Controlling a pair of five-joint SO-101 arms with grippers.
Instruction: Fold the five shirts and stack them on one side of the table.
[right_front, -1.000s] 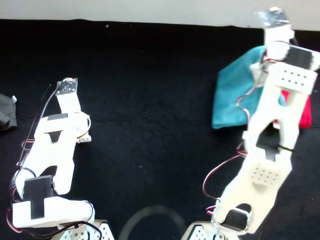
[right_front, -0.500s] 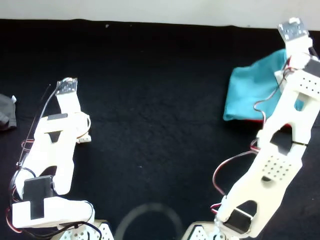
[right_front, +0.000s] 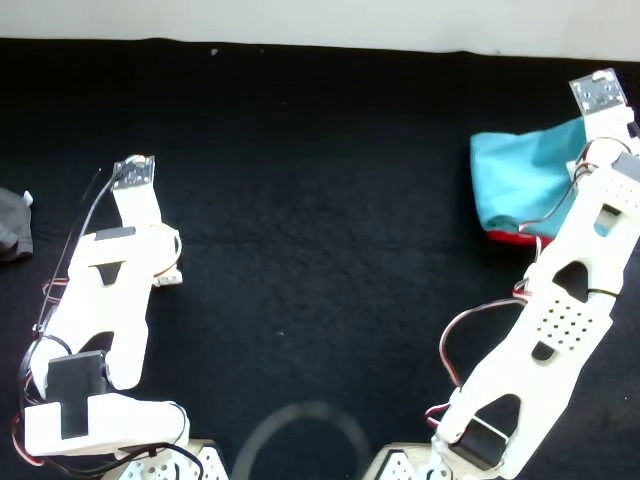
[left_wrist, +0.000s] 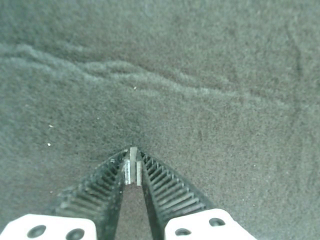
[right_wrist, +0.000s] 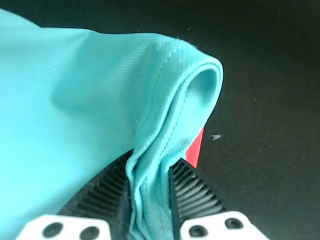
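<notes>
Teal shirt (right_front: 525, 180) at two o'clock, pinched by the right gripper (right_wrist: 152, 167).
It lies over a red shirt (right_front: 508, 237); the left gripper (left_wrist: 132, 167), jaws together, rests at nine o'clock on the black table (right_front: 320, 200).

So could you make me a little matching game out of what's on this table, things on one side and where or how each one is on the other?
Things:
1. teal mesh shirt
2. red folded shirt
3. dark grey cloth
4. left gripper

Places or states:
a. shut on nothing, on the bare black felt table cover
b. an edge pinched in the right gripper
c. at the table's edge on the left arm's side
d. peeking out from under the teal one

Pairs: 1-b, 2-d, 3-c, 4-a
</notes>
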